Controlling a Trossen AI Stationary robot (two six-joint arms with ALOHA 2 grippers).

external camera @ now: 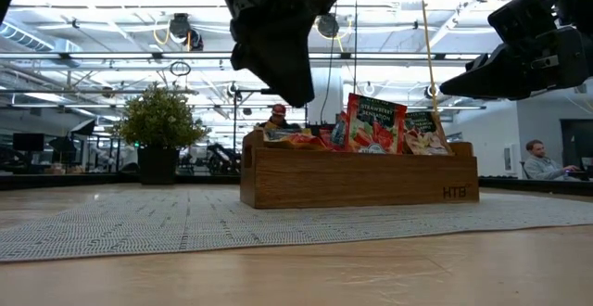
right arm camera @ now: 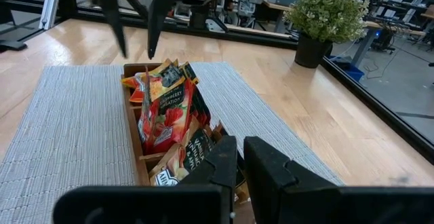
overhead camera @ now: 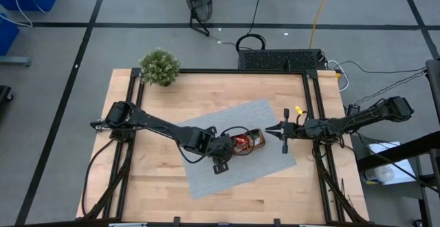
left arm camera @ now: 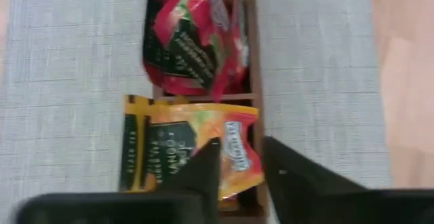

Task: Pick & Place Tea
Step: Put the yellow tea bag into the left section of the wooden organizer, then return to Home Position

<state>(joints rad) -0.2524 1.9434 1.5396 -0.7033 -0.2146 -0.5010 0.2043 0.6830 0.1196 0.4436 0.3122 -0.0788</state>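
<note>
Left gripper (left arm camera: 241, 166) hovers, fingers parted and empty, over the brown wooden three-compartment tray (overhead camera: 249, 142) mid-bench on the grey woven mat (overhead camera: 206, 172). Red and orange-yellow square tea sachets (left arm camera: 193, 37) fill it. Placing looks finished; next, lift clear. Right gripper (overhead camera: 269, 130) waits closed beside the tray.

arms (overhead camera: 165, 127): dark, jointed | fingers (left arm camera: 203, 166): black, wedge-shaped (matte) | yellow tab at right wrist

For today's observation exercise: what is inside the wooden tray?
The wooden tray holds tea sachets: orange-yellow ones in one compartment, red ones in the middle, darker ones in the third. Whatever lies beneath them is covered.
</note>
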